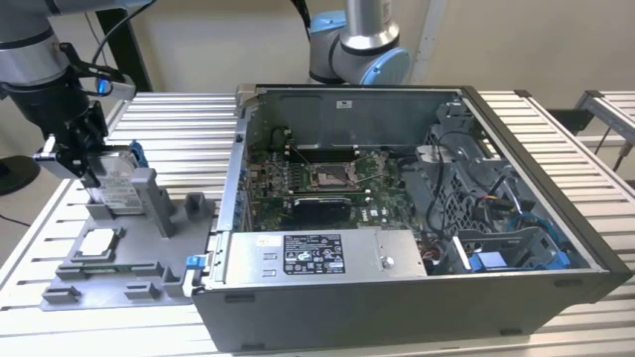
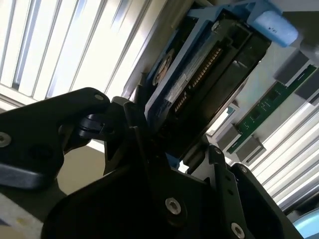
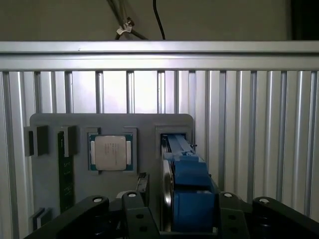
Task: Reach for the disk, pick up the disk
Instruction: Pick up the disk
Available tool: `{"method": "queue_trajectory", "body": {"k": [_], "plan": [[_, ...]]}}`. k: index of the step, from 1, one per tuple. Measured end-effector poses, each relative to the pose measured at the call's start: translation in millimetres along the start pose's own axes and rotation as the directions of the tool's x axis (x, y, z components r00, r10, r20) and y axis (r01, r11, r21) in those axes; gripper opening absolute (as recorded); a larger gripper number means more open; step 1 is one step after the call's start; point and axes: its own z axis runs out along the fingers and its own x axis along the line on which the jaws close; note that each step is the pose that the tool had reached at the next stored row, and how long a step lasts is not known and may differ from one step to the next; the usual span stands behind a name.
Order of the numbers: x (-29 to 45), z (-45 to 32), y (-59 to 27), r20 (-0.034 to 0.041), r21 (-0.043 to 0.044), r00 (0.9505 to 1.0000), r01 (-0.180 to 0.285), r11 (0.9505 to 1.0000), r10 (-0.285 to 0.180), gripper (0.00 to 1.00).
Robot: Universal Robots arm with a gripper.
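Fingers (image 3: 135, 214) straddle the upright disk (image 1: 117, 182)
The disk stands on edge in a grey tray (image 1: 129, 269), on the exterior view's left of the open case (image 1: 397, 306); its white label (image 1: 121, 190) has print too small to read. The arm (image 1: 40, 67) hangs down over it, and in the first wrist view the fingers sit slightly apart, one either side of its blue bracket (image 3: 187, 174)

Disk (image 3: 183, 174): near end hidden behind the gripper (image 3: 178, 199). In the exterior view, print on its label (image 1: 117, 187) is too small to read
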Motion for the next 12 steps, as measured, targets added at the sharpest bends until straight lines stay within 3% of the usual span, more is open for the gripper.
{"method": "queue_trajectory", "body": {"k": [1,2,12], "plan": [[0.0,0.0,0.0,0.0,0.0,1.0,0.0,1.0,0.0,1.0],[0.0,0.0,0.1,0.0,0.0001,1.0,0.0,1.0,0.0,0.0],[0.1,0.0,1.9,0.0,0.0,1.0,0.0,1.0,0.0,0.0]]}}
